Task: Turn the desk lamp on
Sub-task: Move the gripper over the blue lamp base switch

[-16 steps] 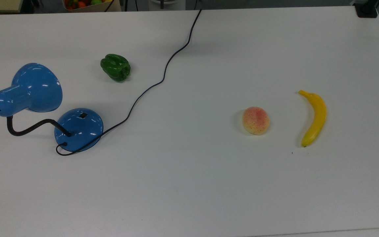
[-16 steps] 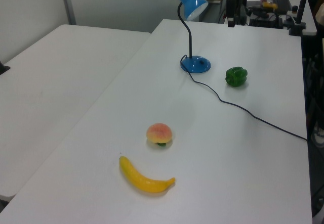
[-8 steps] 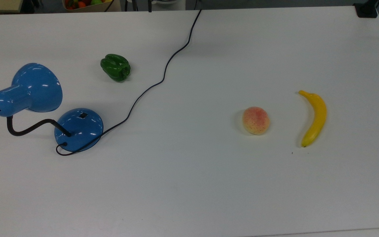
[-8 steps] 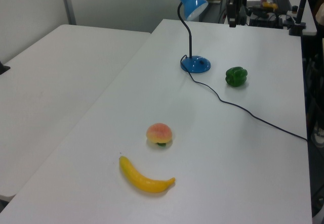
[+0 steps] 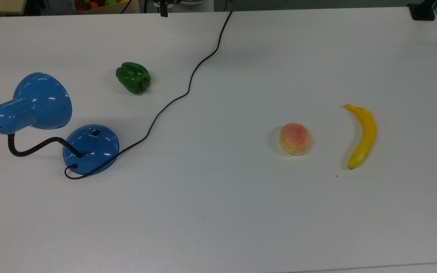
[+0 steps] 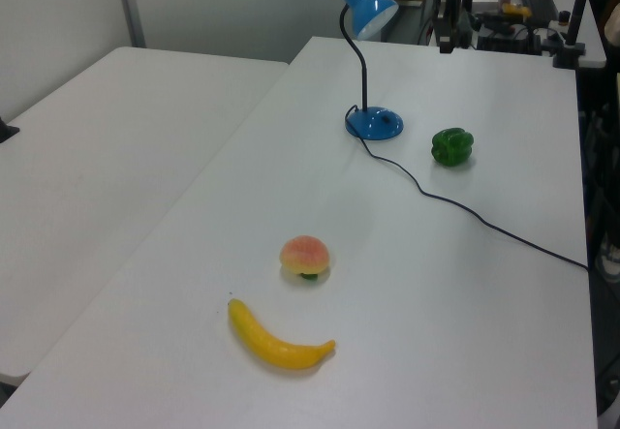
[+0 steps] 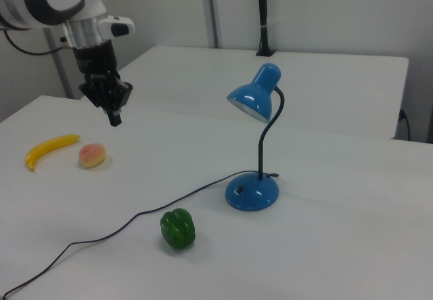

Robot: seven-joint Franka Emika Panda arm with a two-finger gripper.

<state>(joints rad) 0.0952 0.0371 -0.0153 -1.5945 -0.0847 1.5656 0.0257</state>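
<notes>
The desk lamp stands on the white table (image 5: 218,212), its shade unlit. Its round blue base (image 5: 91,148) is at the top view's left, with a small black switch (image 5: 96,132) on the dome. A black gooseneck (image 5: 32,148) carries the blue bell shade (image 5: 42,100). The black cord (image 5: 188,91) runs from the base to the far table edge. The lamp base (image 7: 252,191) and shade (image 7: 254,100) sit mid-frame in the right view. My gripper (image 7: 114,116) hangs shut and empty above the table, far to the right view's left of the lamp; its tip (image 5: 163,13) shows at the top view's upper edge.
A green bell pepper (image 5: 134,77) lies between the lamp and the far edge. A peach (image 5: 295,138) and a banana (image 5: 362,135) lie on the top view's right. A second white table (image 6: 97,158) adjoins. A fruit basket (image 5: 97,4) sits beyond the far edge.
The gripper tip has come into the top view's upper edge and closed. The lamp and the fruit have not moved.
</notes>
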